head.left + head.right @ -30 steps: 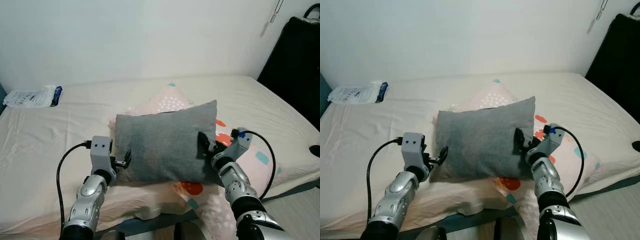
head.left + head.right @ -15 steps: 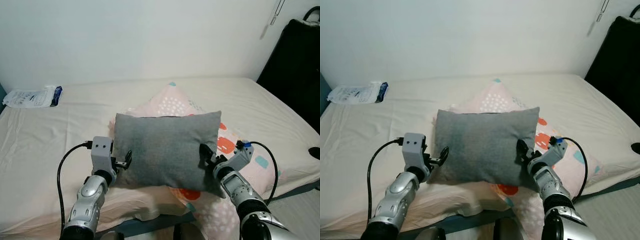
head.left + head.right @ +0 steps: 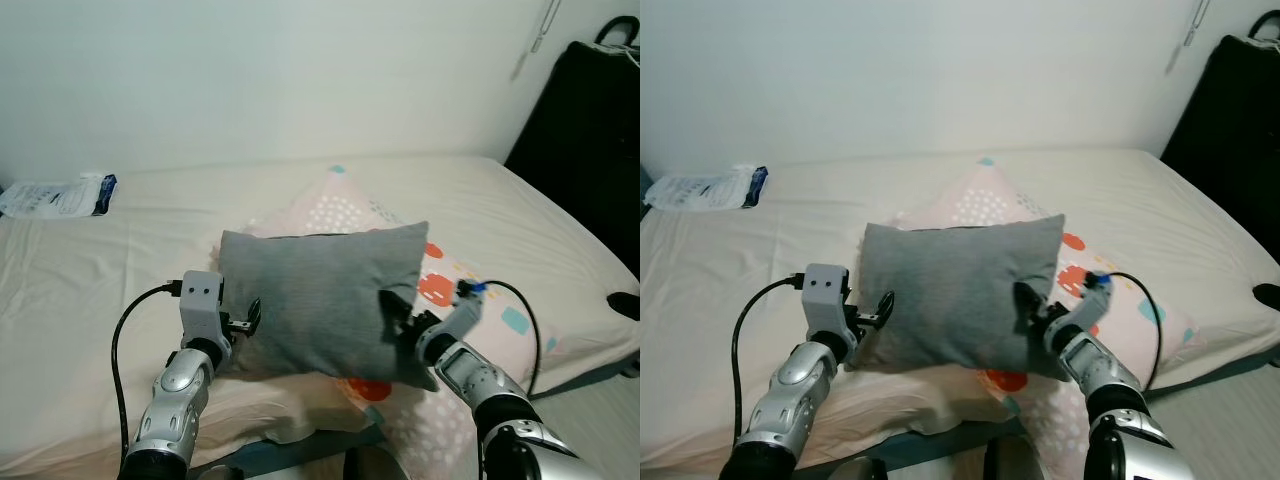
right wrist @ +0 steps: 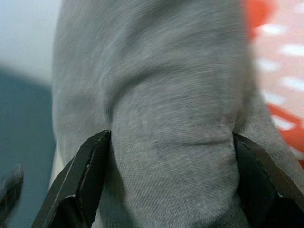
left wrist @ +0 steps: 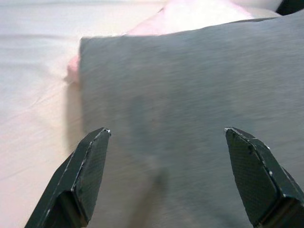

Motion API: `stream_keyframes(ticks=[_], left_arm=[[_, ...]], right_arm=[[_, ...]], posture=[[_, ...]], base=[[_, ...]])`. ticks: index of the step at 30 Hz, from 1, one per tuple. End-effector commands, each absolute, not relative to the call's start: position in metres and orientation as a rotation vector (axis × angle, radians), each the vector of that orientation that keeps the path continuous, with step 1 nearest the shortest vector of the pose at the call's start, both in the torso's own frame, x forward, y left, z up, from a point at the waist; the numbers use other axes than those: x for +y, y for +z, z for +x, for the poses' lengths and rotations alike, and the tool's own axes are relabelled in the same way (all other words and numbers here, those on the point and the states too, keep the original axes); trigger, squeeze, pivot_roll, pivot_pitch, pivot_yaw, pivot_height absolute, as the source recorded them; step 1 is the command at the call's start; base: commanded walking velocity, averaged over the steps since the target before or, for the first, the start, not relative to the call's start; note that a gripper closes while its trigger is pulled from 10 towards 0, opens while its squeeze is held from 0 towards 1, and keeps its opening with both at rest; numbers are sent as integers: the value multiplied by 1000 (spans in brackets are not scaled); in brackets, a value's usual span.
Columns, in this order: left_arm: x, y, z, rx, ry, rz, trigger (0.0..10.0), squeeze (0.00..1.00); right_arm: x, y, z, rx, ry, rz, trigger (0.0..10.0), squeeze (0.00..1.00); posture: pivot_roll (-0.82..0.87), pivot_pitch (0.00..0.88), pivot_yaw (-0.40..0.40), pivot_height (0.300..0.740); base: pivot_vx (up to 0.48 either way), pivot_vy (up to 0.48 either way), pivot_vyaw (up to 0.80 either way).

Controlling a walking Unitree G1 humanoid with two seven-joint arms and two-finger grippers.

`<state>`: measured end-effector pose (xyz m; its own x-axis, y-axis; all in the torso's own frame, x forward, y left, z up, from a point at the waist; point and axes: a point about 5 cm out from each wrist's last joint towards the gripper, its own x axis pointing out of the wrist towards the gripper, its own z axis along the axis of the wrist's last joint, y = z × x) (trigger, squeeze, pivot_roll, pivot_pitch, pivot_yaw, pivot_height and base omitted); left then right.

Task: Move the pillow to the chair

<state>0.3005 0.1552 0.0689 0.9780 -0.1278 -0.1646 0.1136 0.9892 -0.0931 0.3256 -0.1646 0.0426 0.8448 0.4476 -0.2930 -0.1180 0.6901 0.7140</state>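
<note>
Head stereo pair: looks forward and down across the bed [image 3: 90, 270]; both eyes share the grey pillow [image 3: 950, 290] and both arms. Wrist cameras: each sights along its own fingers, very close on the same pillow's cloth.

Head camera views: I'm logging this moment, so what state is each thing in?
Grey pillow: raised on edge, pinched at its right side.
Right hand: shut on the grey pillow.
Left hand: open, at the pillow's left edge.
Patterned pillow: lying flat on the bed.
White packet: lying by the wall.
</note>
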Motion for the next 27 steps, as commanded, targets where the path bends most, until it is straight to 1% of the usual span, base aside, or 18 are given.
stream_keyframes(ticks=[1,2,5,6,7,8,9,10,15,18,22,24,27], left_arm=[[155,69,301,181,-120,-70,10000,0],[154,69,302,186,-124,-70,10000,0],[148,66,303,207,-146,-66,10000,0],[145,65,304,218,-159,-60,10000,0],[145,65,304,218,-159,-60,10000,0],[143,63,305,228,-168,-54,10000,0],[143,63,305,228,-168,-54,10000,0],[142,62,305,233,-172,-50,10000,0],[140,63,308,238,-176,-50,10000,0],[140,63,309,239,-175,-51,10000,0],[140,63,309,240,-174,-51,10000,0],[142,63,309,241,-170,-49,10000,0],[142,63,309,241,-170,-49,10000,0]], right_arm=[[-144,33,318,574,435,672,10000,0],[-140,34,318,584,466,628,10000,0],[-134,37,320,579,498,583,10000,0],[-134,39,322,570,490,568,4941,0],[-134,39,322,570,490,568,4941,0],[-136,40,324,561,473,569,1216,0],[-136,40,324,561,473,569,1216,0],[-138,41,325,558,464,574,0,0],[-148,42,326,549,417,570,0,0],[-160,45,329,513,354,571,0,0],[-163,48,330,492,342,584,0,0],[-165,55,333,440,364,627,0,0],[-165,55,333,440,364,627,0,0]], posture=[[20,0,-97,629],[21,0,-101,629],[22,0,-104,629],[20,0,-106,629],[20,0,-106,629],[16,0,-106,629],[16,0,-106,629],[15,0,-106,629],[6,0,-106,629],[3,0,-106,629],[1,0,-105,629],[1,0,-104,629],[1,0,-104,629]], base=[[0,0,0],[0,0,0],[0,0,0],[0,0,0],[0,0,0],[0,0,0],[0,0,0],[0,0,0],[0,0,0],[0,0,0],[0,0,0],[0,0,0],[0,0,0]])
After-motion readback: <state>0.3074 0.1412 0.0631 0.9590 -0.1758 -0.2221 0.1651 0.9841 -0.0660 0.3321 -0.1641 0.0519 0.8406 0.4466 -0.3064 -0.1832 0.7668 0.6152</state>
